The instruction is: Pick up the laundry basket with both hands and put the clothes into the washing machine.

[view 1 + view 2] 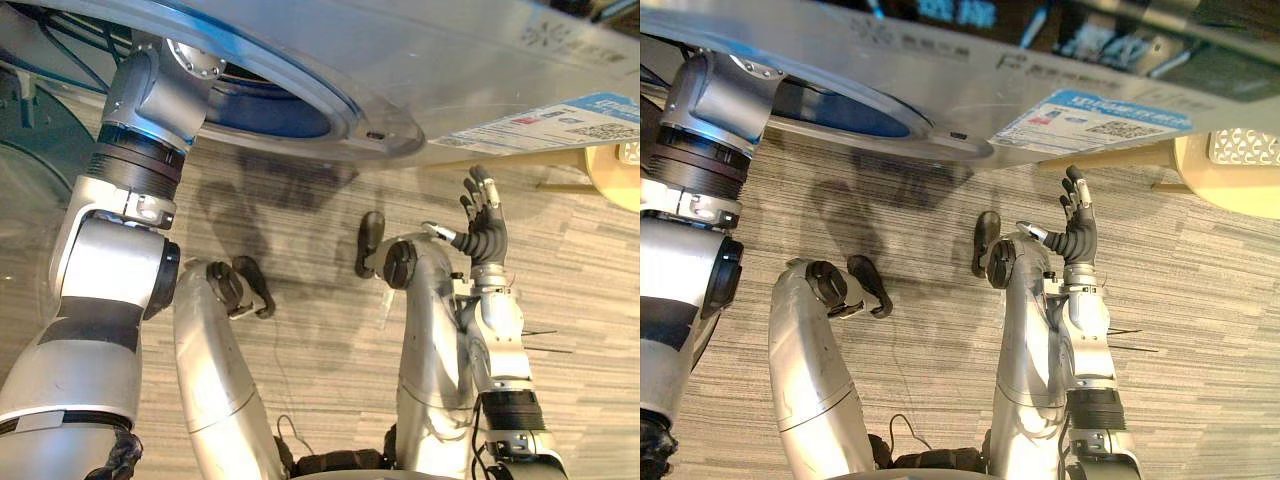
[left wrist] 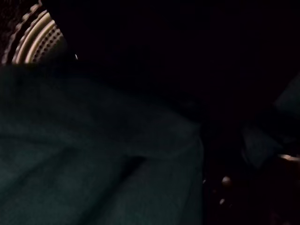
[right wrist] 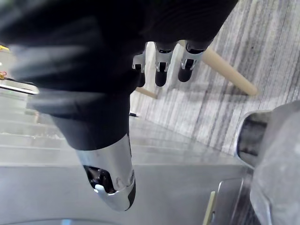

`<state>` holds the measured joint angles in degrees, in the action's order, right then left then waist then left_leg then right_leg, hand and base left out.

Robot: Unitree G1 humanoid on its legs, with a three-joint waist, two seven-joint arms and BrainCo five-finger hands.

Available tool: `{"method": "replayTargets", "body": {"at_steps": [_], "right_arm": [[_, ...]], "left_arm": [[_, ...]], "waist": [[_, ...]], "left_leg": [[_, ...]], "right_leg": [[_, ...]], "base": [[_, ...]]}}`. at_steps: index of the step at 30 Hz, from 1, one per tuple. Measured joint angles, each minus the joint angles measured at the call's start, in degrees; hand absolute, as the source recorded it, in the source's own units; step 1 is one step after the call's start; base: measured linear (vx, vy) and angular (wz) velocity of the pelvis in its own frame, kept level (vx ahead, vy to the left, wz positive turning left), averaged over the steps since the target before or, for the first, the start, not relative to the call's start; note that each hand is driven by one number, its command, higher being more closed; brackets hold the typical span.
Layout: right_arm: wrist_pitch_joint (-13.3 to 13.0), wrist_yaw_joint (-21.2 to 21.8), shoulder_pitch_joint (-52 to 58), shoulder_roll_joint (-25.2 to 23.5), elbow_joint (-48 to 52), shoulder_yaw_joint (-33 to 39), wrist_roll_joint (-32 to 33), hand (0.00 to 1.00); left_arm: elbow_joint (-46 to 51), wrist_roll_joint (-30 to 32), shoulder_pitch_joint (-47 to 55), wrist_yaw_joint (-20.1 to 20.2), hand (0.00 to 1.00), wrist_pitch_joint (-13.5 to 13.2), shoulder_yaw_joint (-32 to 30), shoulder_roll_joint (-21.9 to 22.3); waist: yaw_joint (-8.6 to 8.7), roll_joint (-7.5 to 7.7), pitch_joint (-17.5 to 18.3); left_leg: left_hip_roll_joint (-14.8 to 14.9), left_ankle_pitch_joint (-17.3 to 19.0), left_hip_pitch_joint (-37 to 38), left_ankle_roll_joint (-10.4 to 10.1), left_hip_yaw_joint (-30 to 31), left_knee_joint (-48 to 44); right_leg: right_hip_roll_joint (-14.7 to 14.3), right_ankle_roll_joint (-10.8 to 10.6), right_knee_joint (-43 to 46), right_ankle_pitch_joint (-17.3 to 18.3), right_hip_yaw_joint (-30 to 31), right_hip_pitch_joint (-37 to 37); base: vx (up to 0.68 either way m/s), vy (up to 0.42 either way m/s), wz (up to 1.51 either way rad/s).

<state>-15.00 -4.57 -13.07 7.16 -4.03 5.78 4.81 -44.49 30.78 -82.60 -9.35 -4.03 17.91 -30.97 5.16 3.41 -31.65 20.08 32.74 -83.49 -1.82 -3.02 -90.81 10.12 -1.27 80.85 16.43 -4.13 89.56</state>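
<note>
Deep in washing machine (image 1: 450, 50) drum (image 2: 33, 37), dark cloth (image 2: 93, 154)

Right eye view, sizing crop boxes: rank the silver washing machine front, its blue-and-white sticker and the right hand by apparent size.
1. Silver washing machine front
2. Blue-and-white sticker
3. Right hand

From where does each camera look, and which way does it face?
Left eye view: head, facing down at the washing machine and floor; left arm in its door opening, right hand open.
Right eye view: same scene, slightly offset, with the laundry basket.
Left wrist view: inside the drum, facing dark green cloth.
Right wrist view: along the right hand's straight fingers toward floor.
Shared: both eyes show the right hand.
</note>
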Motion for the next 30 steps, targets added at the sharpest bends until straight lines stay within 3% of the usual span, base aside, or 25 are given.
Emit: {"method": "replayTargets", "body": {"at_steps": [2,5,12,18,24,30], "right_arm": [[0.12,1.31,0.0,0.05,-0.21,0.03,1.5,0.0],[0.31,2.49,0.02,0.32,-0.26,0.05,3.34,0.0],[0.69,3.61,0.02,0.62,-0.57,0.04,4.18,0.0],[1.84,3.6,0.14,1.51,-1.48,0.11,3.99,0.0],[1.68,3.62,2.72,0.94,-1.86,0.01,3.12,0.0],[1.76,3.69,4.43,-0.88,-1.86,-0.03,1.04,0.0]], "left_arm": [[-4.64,2.74,0.2,3.91,0.0,1.92,-0.13,1.36],[-5.15,4.15,1.4,8.01,0.0,2.42,-0.17,2.63],[-4.78,-0.32,5.1,11.97,0.0,2.27,-3.58,2.49],[-0.34,-6.41,5.38,11.65,0.0,2.69,-8.22,0.56],[8.58,-7.27,10.8,6.11,0.0,2.56,-13.77,-3.35],[19.64,-5.74,21.79,5.29,0.0,2.59,-17.93,-5.76]], "waist": [[0.15,0.26,-0.13],[0.16,0.28,-0.14],[-0.13,0.27,-0.13],[-1.32,0.25,-0.13],[-2.48,0.16,-0.06],[-3.2,-0.09,0.22]], "left_leg": [[0.0,0.0,-0.1,0.0,-0.04,0.01],[-0.02,0.0,-0.24,0.0,-0.23,0.08],[-0.05,-0.16,-0.13,-0.17,-0.33,0.57],[-0.16,-1.75,0.44,-0.5,-0.23,2.9],[-0.23,-2.91,3.5,-1.32,0.23,6.18],[-0.4,-3.82,6.95,-1.85,0.6,9.1]], "right_leg": [[-0.04,-0.09,-0.14,-0.14,0.03,0.04],[-0.05,-0.39,-0.51,-0.39,0.19,0.09],[-0.04,-0.44,-0.86,-0.48,0.16,0.0],[-0.01,0.36,-2.95,-1.38,-0.75,-0.98],[0.02,0.64,-5.41,-1.62,-2.19,-4.49],[0.01,1.73,-7.49,-1.61,-3.48,-8.35]], "base": [[0.0,0.0,0.0],[0.0,0.0,0.0],[0.0,0.0,0.0],[0.0,-0.012,0.01],[0.0,-0.029,0.03],[0.01,-0.038,0.05]]}}
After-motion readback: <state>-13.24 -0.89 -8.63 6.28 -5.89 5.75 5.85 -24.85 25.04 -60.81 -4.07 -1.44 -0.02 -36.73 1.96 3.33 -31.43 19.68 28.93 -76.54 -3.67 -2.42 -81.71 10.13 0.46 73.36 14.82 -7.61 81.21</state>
